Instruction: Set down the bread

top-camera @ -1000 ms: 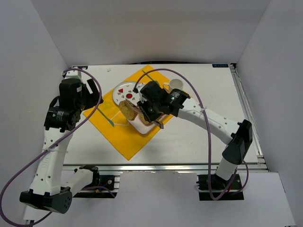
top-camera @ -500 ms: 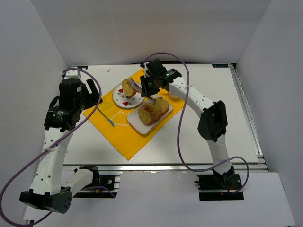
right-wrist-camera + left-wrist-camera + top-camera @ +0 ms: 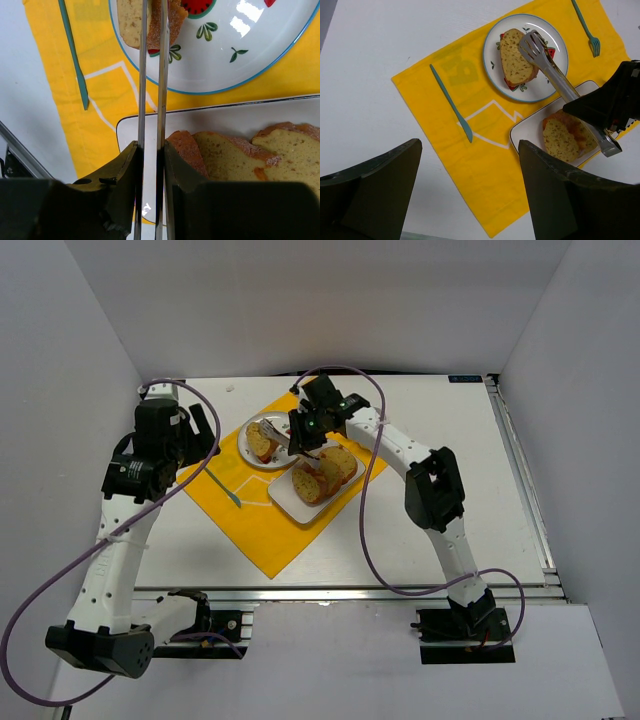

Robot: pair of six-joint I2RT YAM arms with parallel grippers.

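The bread [image 3: 259,440] lies flat on the round plate [image 3: 262,462] with a blue rim and watermelon print. It also shows in the left wrist view [image 3: 516,57] and at the top of the right wrist view [image 3: 131,22]. My right gripper [image 3: 306,438] [image 3: 152,160] is shut on metal tongs [image 3: 555,80] [image 3: 162,90]. The tongs' arms are squeezed close together, and their tips sit over the slice's edge. I cannot tell whether they still pinch it. My left gripper [image 3: 200,435] [image 3: 470,200] is open and empty, high over the mat's left side.
A white rectangular tray [image 3: 285,505] [image 3: 530,132] holds a row of overlapped slices [image 3: 325,472] [image 3: 240,155] next to the plate. Both stand on a yellow placemat [image 3: 270,530]. A teal knife [image 3: 452,107] lies on its left, a teal fork [image 3: 585,27] on its far side.
My right arm swung the tongs with the slice from the tray over to the round plate, then lowered it; the slice now lies on the plate. My left arm shifted slightly.
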